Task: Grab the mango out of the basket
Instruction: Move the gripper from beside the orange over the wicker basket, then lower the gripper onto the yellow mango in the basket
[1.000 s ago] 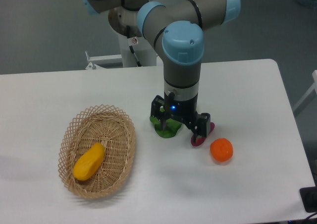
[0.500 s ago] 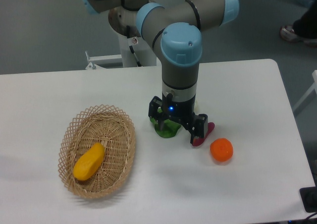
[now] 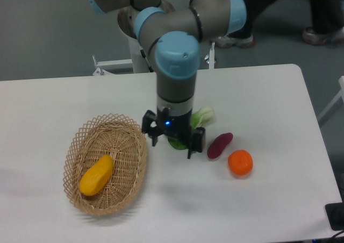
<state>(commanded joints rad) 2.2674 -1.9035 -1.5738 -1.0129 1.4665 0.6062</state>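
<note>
Progress looks early: the smooth yellow-orange oblong mango (image 3: 97, 175) lies untouched in the oval tan woven wicker basket (image 3: 130, 138) at lower left, and the black two-finger hand (image 3: 173, 142) hangs spread open and empty just right of the basket rim, over a green leafy vegetable (image 3: 200, 117). Reaching, gripping and lifting all remain. On the white surface (image 3: 258, 92) lie a purple sweet potato (image 3: 220, 145) and a round orange (image 3: 240, 163); grey floor and someone's legs fill the top.

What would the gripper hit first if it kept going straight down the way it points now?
Most likely the green leafy vegetable lying under the open gripper, or the white table beside it; depth is unclear. The mango sits off to the side in the basket.
</note>
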